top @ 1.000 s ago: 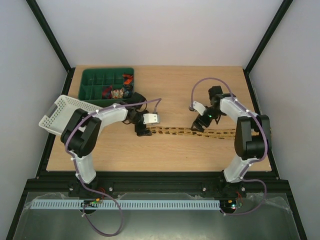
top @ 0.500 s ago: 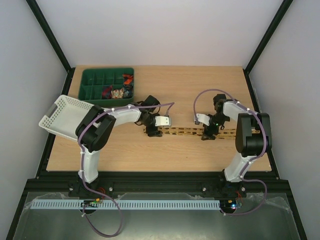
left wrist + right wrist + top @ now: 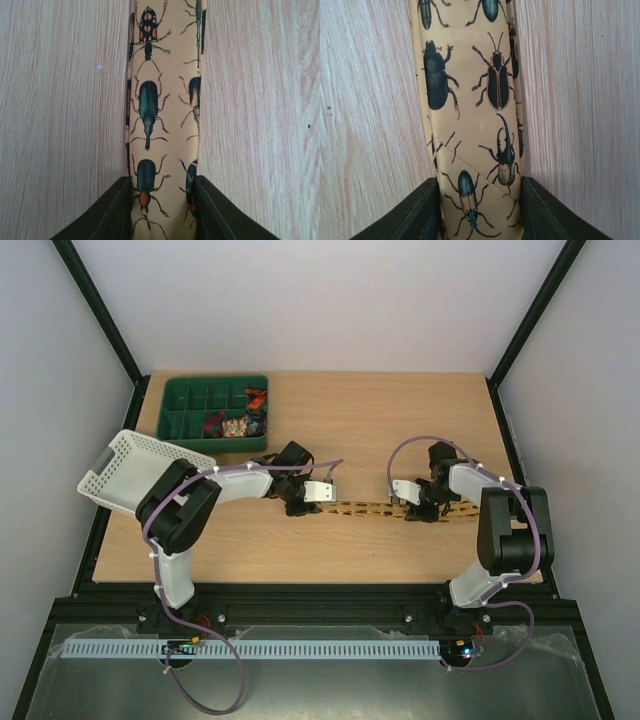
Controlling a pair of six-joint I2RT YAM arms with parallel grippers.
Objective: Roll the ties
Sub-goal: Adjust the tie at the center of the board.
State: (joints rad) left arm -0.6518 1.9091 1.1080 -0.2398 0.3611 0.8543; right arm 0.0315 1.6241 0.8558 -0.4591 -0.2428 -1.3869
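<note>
One of the ties [image 3: 365, 508], tan-gold with beetle prints, lies flat as a long strip across the wooden table. My left gripper [image 3: 303, 506] is down at its left end and my right gripper [image 3: 420, 512] is on it further right. In the left wrist view the tie [image 3: 165, 100] runs up the frame, and the left gripper [image 3: 162, 210] presses a dark finger against each of its edges. In the right wrist view the tie [image 3: 470, 100] is wider with a diagonal seam, and the right gripper [image 3: 480, 210] likewise touches both of its edges.
A green divided tray [image 3: 180, 400] stands at the back left, with a few small coloured rolls [image 3: 235, 423] in its right cells. A white slatted basket [image 3: 130, 470] sits tilted at the left edge. Purple cables loop above both wrists.
Both grippers have come down onto the tie and closed from wide open until they touch its edges. The left one moved right along it, the right one moved right and nearer.
</note>
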